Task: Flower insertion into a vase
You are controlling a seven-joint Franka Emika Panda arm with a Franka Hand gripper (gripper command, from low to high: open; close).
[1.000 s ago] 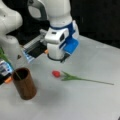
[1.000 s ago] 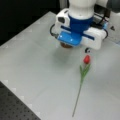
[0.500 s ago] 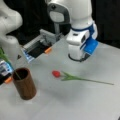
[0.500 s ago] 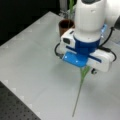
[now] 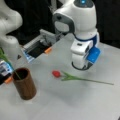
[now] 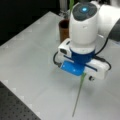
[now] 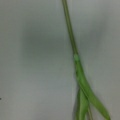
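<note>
The brown, wood-look vase [image 5: 24,84] stands upright on the desk at a front view's lower left with a green stem already in its dark hollow, while the flower [image 5: 75,78], red bud and long green stem, lies flat well apart to its right.

table [image 5: 75,105]: pale grey, flat | flower [image 5: 75,78]: lying flat mid-table, red head toward a front view's left | vase [image 5: 24,83]: upright, near left edge, apart from flower
</note>
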